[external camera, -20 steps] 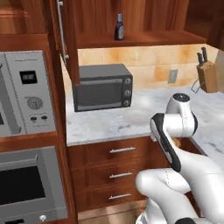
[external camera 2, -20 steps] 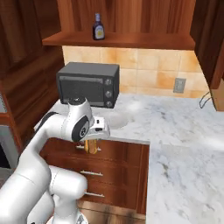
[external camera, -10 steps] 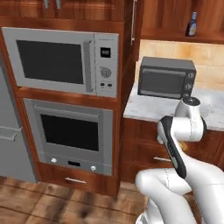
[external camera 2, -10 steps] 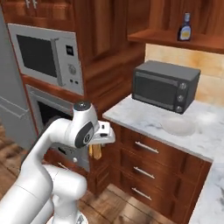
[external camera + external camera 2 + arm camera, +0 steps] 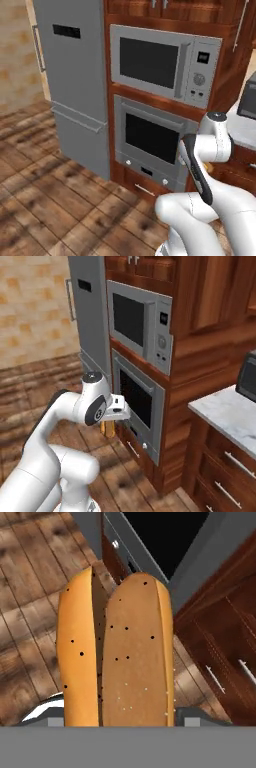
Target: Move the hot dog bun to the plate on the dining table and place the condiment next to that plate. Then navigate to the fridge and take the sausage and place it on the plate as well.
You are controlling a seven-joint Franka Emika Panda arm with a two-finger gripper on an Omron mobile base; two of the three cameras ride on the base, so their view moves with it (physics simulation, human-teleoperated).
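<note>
The hot dog bun [image 5: 116,647], orange-brown with a slit along its length, stands up large in the hand view. My gripper [image 5: 109,422] is shut on the bun [image 5: 108,429], which hangs below the hand over the wooden floor, just in front of the wall oven. The fridge [image 5: 75,75] is a tall unit with its grey doors shut, left of the oven column; in the right base view the fridge [image 5: 90,316] is at the back. The plate, dining table, condiment and sausage are out of view.
A built-in microwave [image 5: 160,65] sits above a wall oven [image 5: 150,140] in a wood cabinet column. A marble counter [image 5: 227,416] with drawers below lies to the right, and a dark toaster oven [image 5: 248,97] stands on it. Wooden floor [image 5: 50,200] stretches to the left.
The whole picture has swung left as the base turned: from the counter and toaster oven to the oven column and fridge. The bun stays in the shut gripper.
</note>
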